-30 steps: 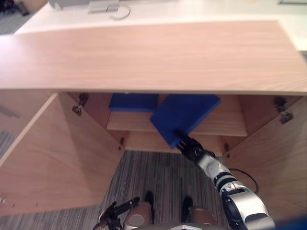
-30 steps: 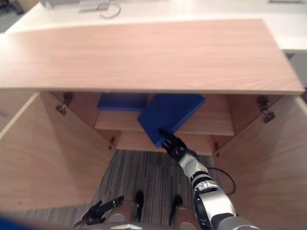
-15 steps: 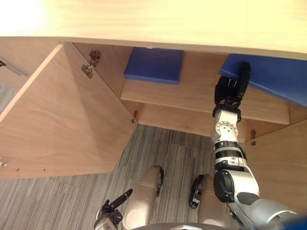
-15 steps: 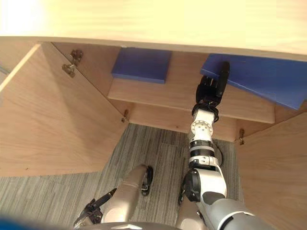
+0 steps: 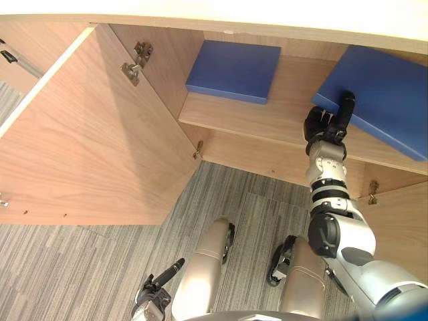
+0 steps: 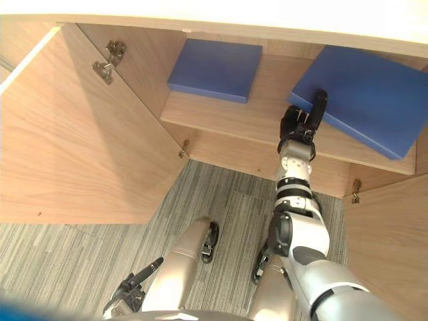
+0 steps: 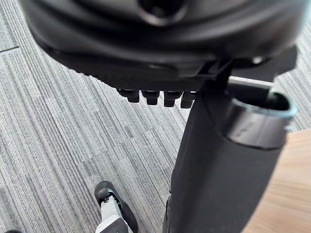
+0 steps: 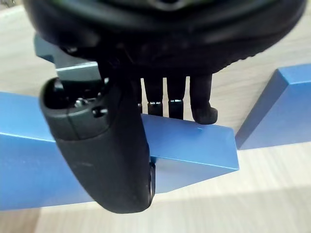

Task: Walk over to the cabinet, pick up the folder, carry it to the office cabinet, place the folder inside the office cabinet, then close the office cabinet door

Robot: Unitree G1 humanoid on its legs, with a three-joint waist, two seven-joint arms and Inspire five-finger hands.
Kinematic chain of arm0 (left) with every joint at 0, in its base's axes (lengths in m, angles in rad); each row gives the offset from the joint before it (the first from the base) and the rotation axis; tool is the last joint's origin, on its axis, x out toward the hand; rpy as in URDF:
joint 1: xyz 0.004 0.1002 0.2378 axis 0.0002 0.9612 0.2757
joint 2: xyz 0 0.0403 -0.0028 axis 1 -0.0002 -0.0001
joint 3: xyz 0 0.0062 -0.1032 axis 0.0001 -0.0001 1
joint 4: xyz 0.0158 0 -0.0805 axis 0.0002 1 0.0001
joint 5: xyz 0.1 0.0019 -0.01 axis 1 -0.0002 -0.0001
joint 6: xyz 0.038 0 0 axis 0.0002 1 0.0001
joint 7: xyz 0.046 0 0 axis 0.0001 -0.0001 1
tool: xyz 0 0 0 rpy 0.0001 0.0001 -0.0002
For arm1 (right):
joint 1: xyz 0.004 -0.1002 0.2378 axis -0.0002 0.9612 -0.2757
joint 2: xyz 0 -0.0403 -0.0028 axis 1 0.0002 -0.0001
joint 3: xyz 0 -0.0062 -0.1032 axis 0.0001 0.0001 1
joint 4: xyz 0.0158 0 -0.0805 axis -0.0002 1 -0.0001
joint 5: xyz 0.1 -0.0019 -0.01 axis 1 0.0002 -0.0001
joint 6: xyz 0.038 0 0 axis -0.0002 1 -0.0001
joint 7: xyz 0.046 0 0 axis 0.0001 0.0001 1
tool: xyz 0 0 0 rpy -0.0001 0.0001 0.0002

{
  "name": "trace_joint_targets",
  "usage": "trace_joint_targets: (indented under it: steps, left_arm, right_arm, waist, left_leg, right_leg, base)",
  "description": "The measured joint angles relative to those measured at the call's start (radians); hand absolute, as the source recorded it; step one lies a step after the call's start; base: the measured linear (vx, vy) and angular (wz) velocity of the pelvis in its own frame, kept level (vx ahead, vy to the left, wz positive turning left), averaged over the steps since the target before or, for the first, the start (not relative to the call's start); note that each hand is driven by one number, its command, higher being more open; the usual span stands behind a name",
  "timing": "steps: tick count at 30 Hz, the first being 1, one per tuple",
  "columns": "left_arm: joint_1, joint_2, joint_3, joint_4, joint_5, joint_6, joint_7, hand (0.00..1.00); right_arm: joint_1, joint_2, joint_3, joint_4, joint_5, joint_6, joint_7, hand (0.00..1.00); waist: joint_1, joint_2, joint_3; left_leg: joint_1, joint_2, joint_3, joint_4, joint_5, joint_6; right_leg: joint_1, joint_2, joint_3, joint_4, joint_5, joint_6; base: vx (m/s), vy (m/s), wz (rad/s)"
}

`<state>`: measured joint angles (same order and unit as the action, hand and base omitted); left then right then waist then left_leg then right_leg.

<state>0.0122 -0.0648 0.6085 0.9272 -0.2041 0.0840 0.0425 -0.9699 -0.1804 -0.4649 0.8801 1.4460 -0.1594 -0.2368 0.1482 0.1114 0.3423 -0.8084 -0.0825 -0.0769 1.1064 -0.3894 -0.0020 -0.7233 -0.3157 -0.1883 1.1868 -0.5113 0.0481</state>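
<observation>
The right hand point(image 5: 326, 126) is reaching up into the open office cabinet point(image 5: 167, 63) and pinching the near corner of the blue folder point(image 5: 388, 93). In the right wrist view its thumb point(image 8: 112, 160) is lying across one face of the corner while its fingers point(image 8: 200, 99) are curling over the opposite face. The folder is spreading away from the hand, up and to the right, and sitting askew over the wooden shelf point(image 5: 267, 124). Its far lower corner is stopping just short of the shelf's front edge, and I cannot tell whether it is lying flat. Nothing is standing between the hand and the folder. Bare shelf is showing just to the left of the hand. Farther left, well apart from the held one, a second blue folder point(image 5: 234, 70) is lying flat on the same shelf, squarer to the back wall. Beyond that, the left door point(image 5: 87, 147) is swinging wide open, hanging on a metal hinge point(image 5: 136, 61) at the cabinet's side wall. Below and to the right of the hand, the right door point(image 5: 401, 221) is standing open too. The pale top panel point(image 5: 267, 17) is overhanging the whole opening above the hand. Grey striped carpet point(image 5: 87, 274) is running under the cabinet. Far below, the left hand point(image 5: 152, 299) is hanging loose over that carpet, holding nothing.
</observation>
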Motion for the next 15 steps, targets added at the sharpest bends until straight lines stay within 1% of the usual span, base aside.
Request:
trace_joint_targets:
  steps: [2,4,8,11,12,15]
  left_arm:
    - [0.000,0.000,0.000,0.000,0.002,0.006,-0.003,1.00]
    - [0.000,0.000,0.000,-0.001,0.004,0.006,-0.005,1.00]
    - [0.000,0.000,0.000,-0.005,0.019,0.006,-0.010,1.00]
    - [0.000,0.002,-0.001,-0.014,0.023,0.006,-0.018,1.00]
    - [0.000,0.003,-0.001,-0.021,0.030,0.006,-0.024,1.00]
    - [0.000,0.010,-0.003,-0.034,0.040,0.006,-0.031,1.00]
  right_arm:
    - [-0.024,-0.028,0.030,0.042,-0.085,0.059,-0.004,0.00]
    - [-0.042,-0.044,0.065,0.066,-0.132,0.088,-0.004,0.00]
    - [-0.082,-0.082,0.151,0.122,-0.314,0.191,0.002,0.00]
    - [-0.097,-0.096,0.189,0.149,-0.370,0.231,0.030,0.00]
    - [-0.100,-0.100,0.210,0.160,-0.385,0.238,0.042,1.00]
    - [-0.106,-0.101,0.222,0.183,-0.384,0.250,0.059,1.00]
  waist:
    - [0.000,0.000,0.000]
    - [0.000,0.000,0.000]
    - [0.000,0.000,0.000]
    - [0.000,0.000,0.000]
    - [0.000,0.000,0.000]
    - [0.001,0.000,0.000]
  left_leg:
    - [-0.001,-0.002,-0.001,0.000,0.000,0.000]
    - [-0.004,-0.001,-0.001,0.000,0.000,0.000]
    - [-0.003,0.002,-0.001,0.000,0.000,0.000]
    - [-0.002,0.002,0.000,-0.001,0.001,0.000]
    - [0.000,0.002,0.000,-0.002,0.001,0.000]
    - [0.002,0.002,0.002,-0.005,0.001,0.000]
  right_leg:
    - [-0.002,-0.002,-0.001,0.005,-0.003,-0.002]
    - [-0.007,-0.002,-0.001,0.007,-0.004,-0.003]
    - [-0.007,0.001,-0.001,0.007,-0.005,-0.004]
    - [-0.006,0.001,0.000,0.007,-0.005,-0.004]
    - [-0.005,0.001,0.000,0.006,-0.005,-0.004]
    - [-0.004,0.001,0.001,0.005,-0.005,-0.004]
  base:
    - [0.00,-0.013,0.02]
    - [0.00,0.000,0.00]
    - [0.01,-0.017,0.00]
    - [0.00,0.000,0.00]
    - [0.00,0.000,0.00]
    - [0.00,0.000,0.00]
